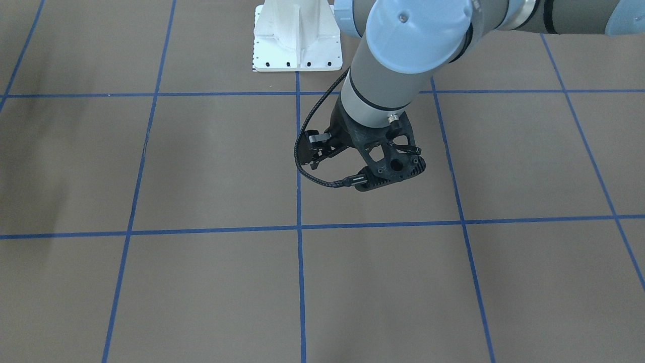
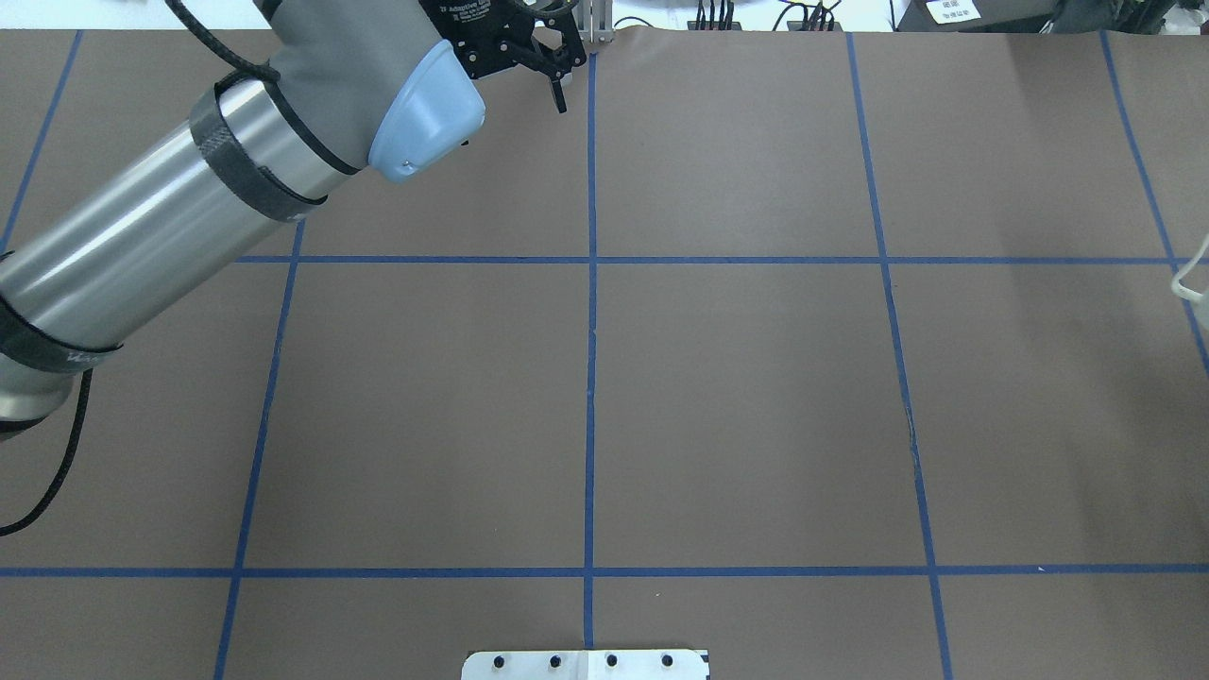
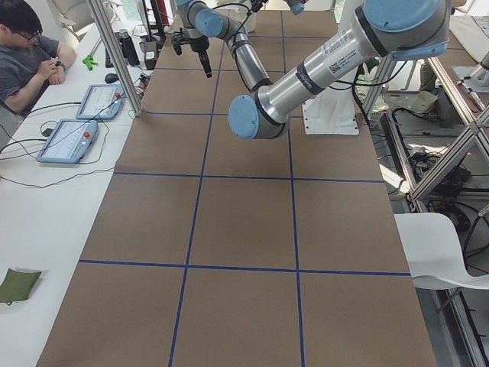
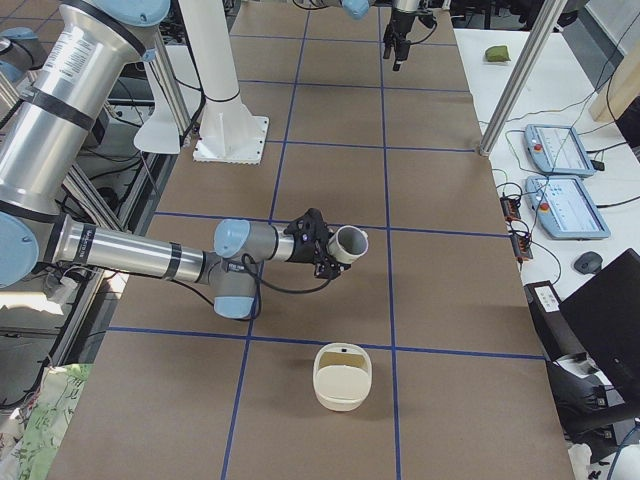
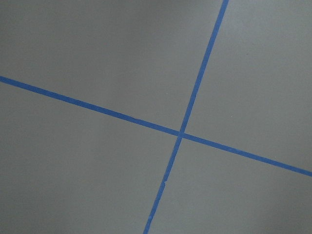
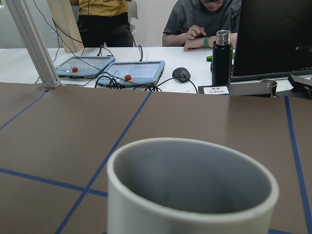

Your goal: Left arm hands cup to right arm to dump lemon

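The cream-white cup (image 4: 350, 243) is off the table at the tip of my right gripper (image 4: 322, 245), its mouth tipped sideways. In the right wrist view the cup (image 6: 192, 195) fills the bottom of the frame and its dark grey inside looks empty. The fingers do not show there, but the right gripper is closed on the cup. My left gripper (image 1: 316, 149) hangs open and empty above the table near a tape crossing. It also shows at the far edge in the overhead view (image 2: 559, 80). The lemon is not in view.
A cream squarish container (image 4: 342, 376) stands on the table below the cup. The white robot base (image 1: 297, 35) is at the robot's edge. Tablets (image 6: 112, 68) and a black bottle (image 6: 222, 57) stand on the operators' desk beyond the table. An operator (image 3: 30, 53) sits there.
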Controlling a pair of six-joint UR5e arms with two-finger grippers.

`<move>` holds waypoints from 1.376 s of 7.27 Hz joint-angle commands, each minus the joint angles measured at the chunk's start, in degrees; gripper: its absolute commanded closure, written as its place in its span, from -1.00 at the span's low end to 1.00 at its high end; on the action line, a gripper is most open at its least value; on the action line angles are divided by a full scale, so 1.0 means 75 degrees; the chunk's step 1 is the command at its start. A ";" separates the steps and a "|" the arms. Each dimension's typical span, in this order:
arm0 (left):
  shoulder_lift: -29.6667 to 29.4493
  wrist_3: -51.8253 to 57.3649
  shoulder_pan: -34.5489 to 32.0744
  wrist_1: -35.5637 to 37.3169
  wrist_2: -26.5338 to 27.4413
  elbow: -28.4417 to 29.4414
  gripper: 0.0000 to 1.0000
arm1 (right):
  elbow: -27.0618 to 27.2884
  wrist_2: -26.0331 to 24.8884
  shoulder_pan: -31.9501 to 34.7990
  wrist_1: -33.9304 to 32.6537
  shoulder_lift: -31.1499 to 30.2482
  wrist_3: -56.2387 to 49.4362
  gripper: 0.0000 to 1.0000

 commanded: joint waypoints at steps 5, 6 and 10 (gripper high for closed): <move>0.0021 0.0000 0.0027 0.0047 0.0187 -0.0220 -1.00 | -0.3392 0.1963 0.2048 0.2782 0.1133 0.3144 1.00; 0.0021 0.0000 0.0027 0.0047 0.0187 -0.0244 -1.00 | -0.3467 0.1975 0.2188 0.2927 0.1181 0.4173 1.00; 0.0021 0.0000 0.0016 0.0327 0.0257 -0.0385 -1.00 | -0.3514 0.1963 0.2470 0.2928 0.1649 0.7610 1.00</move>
